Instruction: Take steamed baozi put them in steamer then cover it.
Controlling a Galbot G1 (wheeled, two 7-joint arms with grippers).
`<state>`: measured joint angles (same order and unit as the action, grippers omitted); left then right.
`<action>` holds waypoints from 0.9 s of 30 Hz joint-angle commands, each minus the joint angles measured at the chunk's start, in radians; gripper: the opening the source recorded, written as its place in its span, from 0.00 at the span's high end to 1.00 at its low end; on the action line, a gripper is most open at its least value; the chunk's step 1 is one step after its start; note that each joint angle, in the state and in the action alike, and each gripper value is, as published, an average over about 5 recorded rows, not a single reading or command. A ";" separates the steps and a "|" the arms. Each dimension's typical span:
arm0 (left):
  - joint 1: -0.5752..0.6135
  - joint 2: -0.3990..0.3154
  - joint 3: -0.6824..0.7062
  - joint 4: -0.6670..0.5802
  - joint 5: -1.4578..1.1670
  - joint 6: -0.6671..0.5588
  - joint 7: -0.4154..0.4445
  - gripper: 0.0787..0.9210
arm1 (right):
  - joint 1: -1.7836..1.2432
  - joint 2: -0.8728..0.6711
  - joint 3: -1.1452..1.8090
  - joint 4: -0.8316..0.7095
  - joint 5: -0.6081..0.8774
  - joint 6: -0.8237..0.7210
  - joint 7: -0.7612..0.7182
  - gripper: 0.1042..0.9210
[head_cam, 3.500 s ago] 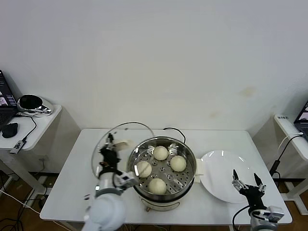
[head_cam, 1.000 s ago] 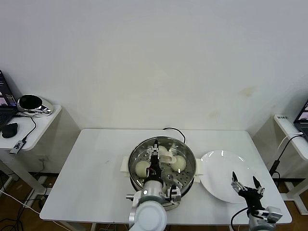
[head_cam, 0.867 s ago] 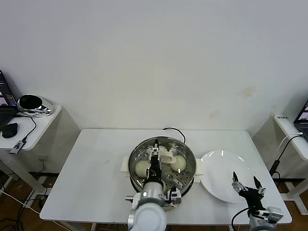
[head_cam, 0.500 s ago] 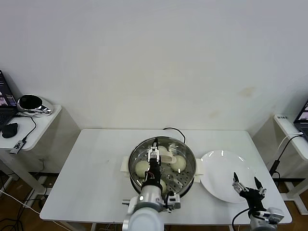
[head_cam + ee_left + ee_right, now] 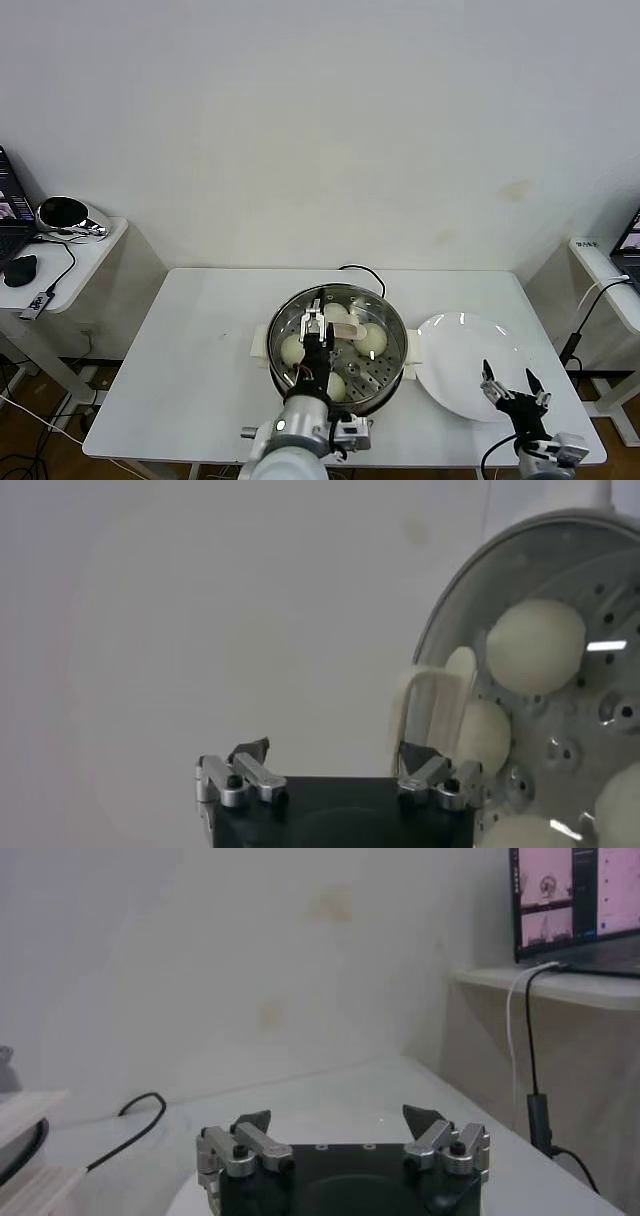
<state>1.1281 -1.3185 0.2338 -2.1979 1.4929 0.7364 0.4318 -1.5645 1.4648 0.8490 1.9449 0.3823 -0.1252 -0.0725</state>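
Observation:
The steamer stands mid-table with the clear glass cover resting on it. Several cream-white baozi show through the glass on the perforated tray. My left gripper is open and empty, just above the cover, beside its cream handle on the left. In the left wrist view the handle stands past one fingertip of the open left gripper, with baozi under the glass. My right gripper is open and empty over the near edge of the white plate; it also shows in the right wrist view.
An empty white plate lies right of the steamer. The steamer's black cord runs off its far side. The white table is bare on the left. A side table with a silver-black device stands far left.
The left gripper carried the cover from the pot's left onto the steamer, then let go of the handle and shifted slightly left. The right arm has not moved.

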 commanded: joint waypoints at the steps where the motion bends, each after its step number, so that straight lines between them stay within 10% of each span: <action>1: 0.053 0.031 -0.064 -0.103 -0.049 0.039 -0.032 0.12 | -0.009 -0.003 -0.008 0.010 0.003 0.000 -0.013 0.12; 11: 0.289 0.018 -0.630 -0.169 -0.924 -0.326 -0.472 0.12 | -0.103 -0.026 -0.107 0.100 -0.013 0.067 -0.018 0.12; 21: 0.534 -0.030 -0.888 0.054 -1.435 -0.819 -0.512 0.12 | -0.155 -0.015 -0.112 0.113 -0.110 0.101 -0.017 0.12; 27: 0.615 -0.057 -0.866 0.122 -1.546 -0.832 -0.446 0.12 | -0.175 -0.023 -0.097 0.104 -0.098 0.071 -0.007 0.12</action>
<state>1.5331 -1.3399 -0.4425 -2.2178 0.3881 0.4863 0.0176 -1.6972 1.4465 0.7566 2.0337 0.3104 -0.0459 -0.0908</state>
